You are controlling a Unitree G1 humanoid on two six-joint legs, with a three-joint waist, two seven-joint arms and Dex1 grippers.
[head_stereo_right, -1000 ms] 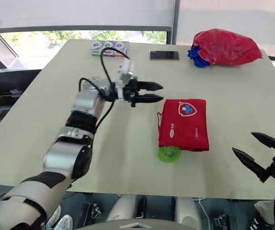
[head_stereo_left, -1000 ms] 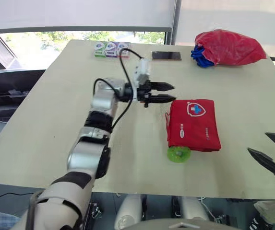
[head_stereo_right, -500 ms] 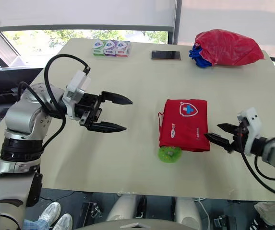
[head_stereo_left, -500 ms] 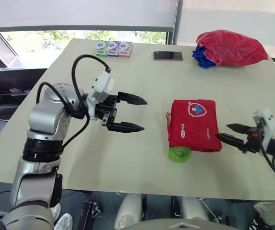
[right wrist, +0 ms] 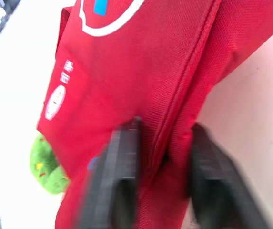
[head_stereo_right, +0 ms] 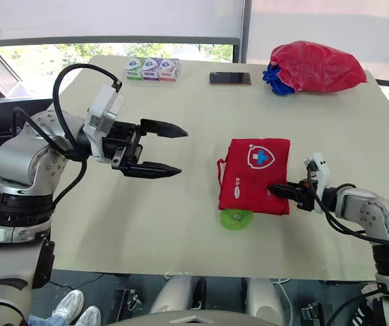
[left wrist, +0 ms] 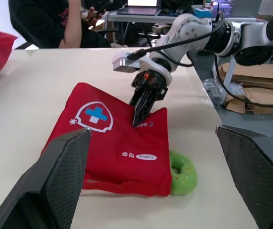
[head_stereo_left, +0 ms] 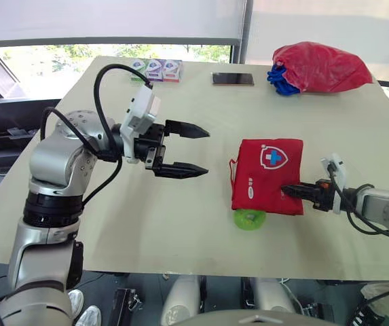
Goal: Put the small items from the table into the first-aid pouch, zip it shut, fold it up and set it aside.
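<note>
The red pouch [head_stereo_left: 269,173] lies flat on the table [head_stereo_left: 146,224], right of centre, its white shield with a blue cross facing up. A green ring [head_stereo_left: 250,219] peeks out from under its near edge, touching it.

The right arm lies low over the table's right side, forearm pointing in toward the robot's left. The right gripper [head_stereo_left: 285,188] slants down toward the tabletop, its tips on the pouch's right edge near the near corner. In the right wrist view the two fingers [right wrist: 122,176] straddle a raised seam of red fabric and pinch it between them (the left wrist view shows them drawn to one point on the cloth).

The left arm is bent at the elbow, with the forearm raised above the table and aimed at the pouch. The left gripper [head_stereo_left: 208,153] hangs well left of the pouch, its fingers spread wide and holding nothing.

At the far edge sit a row of small boxes [head_stereo_left: 155,68], a phone [head_stereo_left: 233,79] and a red bag [head_stereo_left: 320,66]. All three are well apart from the pouch.
</note>
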